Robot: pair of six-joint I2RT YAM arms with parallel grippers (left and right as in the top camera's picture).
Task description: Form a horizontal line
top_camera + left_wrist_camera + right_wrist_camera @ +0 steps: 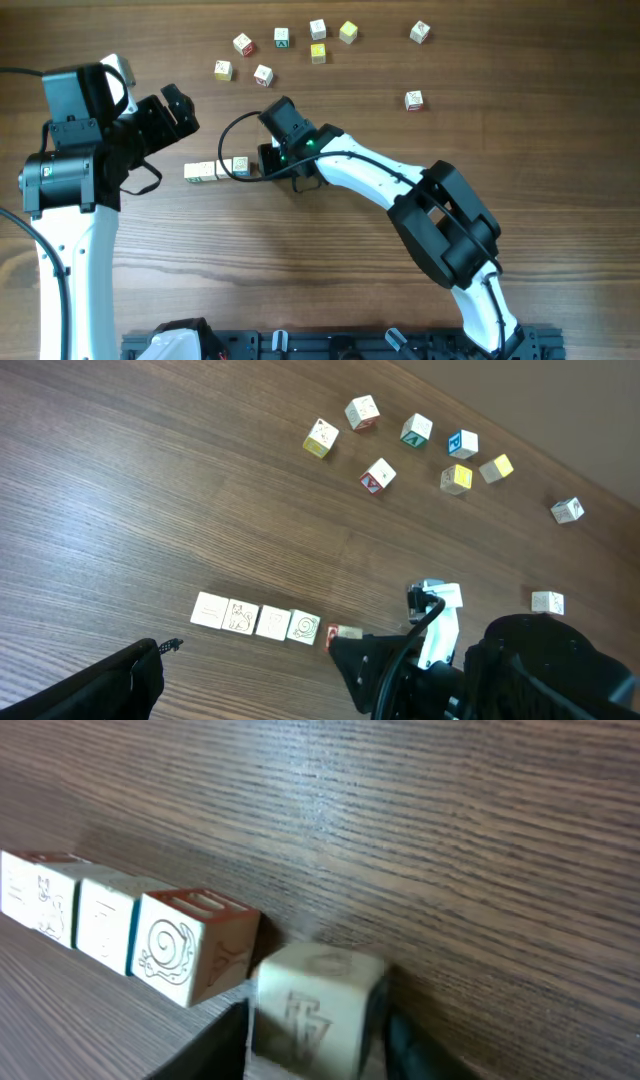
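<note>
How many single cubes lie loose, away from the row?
9 loose cubes: seven clustered beyond the row, one at far right, one alone, nearer the robot. More may be hidden.

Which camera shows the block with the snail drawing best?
The right wrist view: the snail block sits close up, its drawing clear, ending the row. The left wrist view shows it small, spiral just readable. Overhead it is a tiny cube beside the right gripper, drawing unreadable.

Legible "4" on cube at right gripper; spiral sign on row-end cube (168, 953).
</note>
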